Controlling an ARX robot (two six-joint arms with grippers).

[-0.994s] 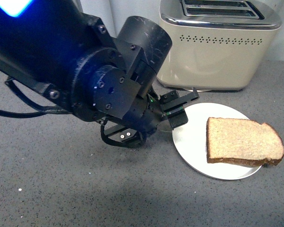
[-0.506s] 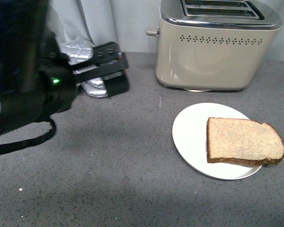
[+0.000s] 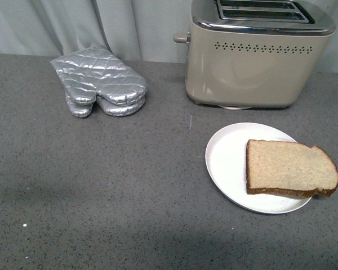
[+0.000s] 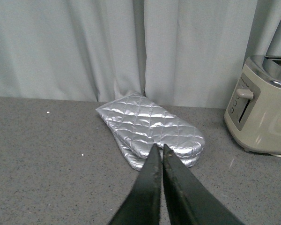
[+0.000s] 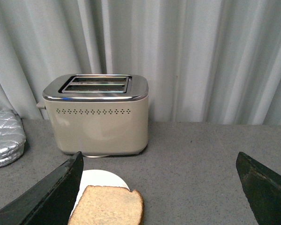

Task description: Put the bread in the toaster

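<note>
Across the front view, the left arm is no longer showing; the bread [image 3: 290, 167] is lying untouched on the plate [image 3: 228, 163] near the toaster [image 3: 259, 62]. From the left wrist, the left gripper [image 4: 158, 150] is sitting pressed together, facing the oven mitt [image 4: 152, 129]. From the right wrist, the right gripper [image 5: 158, 154] is hanging spread wide towards the bread, so the pickup is probably falling to it.

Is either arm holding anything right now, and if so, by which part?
Nothing is held. The left gripper is shut on nothing, the right gripper is open and empty, and the bread lies untouched on the plate.
</note>
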